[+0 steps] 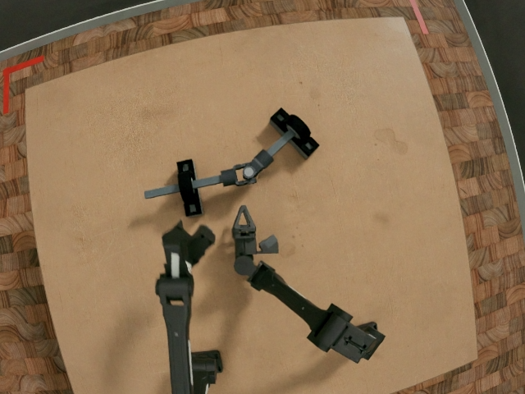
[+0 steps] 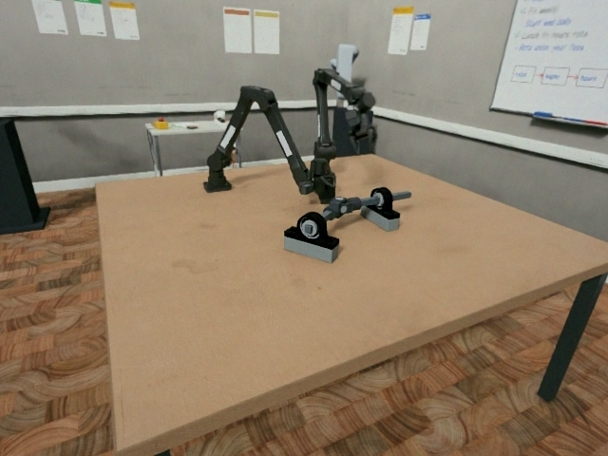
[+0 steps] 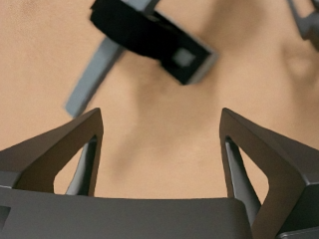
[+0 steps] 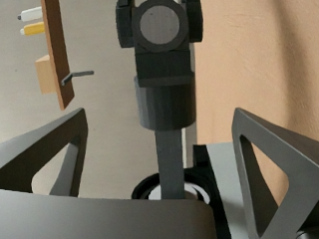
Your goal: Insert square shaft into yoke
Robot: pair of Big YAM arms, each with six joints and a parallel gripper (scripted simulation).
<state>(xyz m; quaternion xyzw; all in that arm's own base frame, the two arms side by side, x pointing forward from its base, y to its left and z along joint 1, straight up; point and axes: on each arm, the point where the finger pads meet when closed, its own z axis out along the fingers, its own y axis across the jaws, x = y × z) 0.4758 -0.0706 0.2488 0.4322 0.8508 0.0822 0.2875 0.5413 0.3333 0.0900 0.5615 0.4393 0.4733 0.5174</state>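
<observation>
The universal joint (image 1: pixel 248 171) sits mid-table between two black bearing blocks. The grey square shaft (image 1: pixel 169 189) runs through the near bearing block (image 1: pixel 189 193), and its inner end meets the free yoke (image 1: pixel 229 176); how deep it sits I cannot tell. The other shaft runs to the far bearing block (image 1: pixel 294 131). My left gripper (image 1: pixel 193 233) is open and empty, raised above the table near the shaft (image 3: pixel 110 60) and its block (image 3: pixel 154 34). My right gripper (image 1: pixel 242 216) is open and empty. It points at the joint (image 4: pixel 159 23) from a short way off.
In the exterior view the assembly (image 2: pixel 343 206) stands mid-table, with the right gripper (image 2: pixel 324 188) just behind it and the left gripper (image 2: pixel 360 123) held high. The right arm's finger shows in the left wrist view (image 3: pixel 302 0).
</observation>
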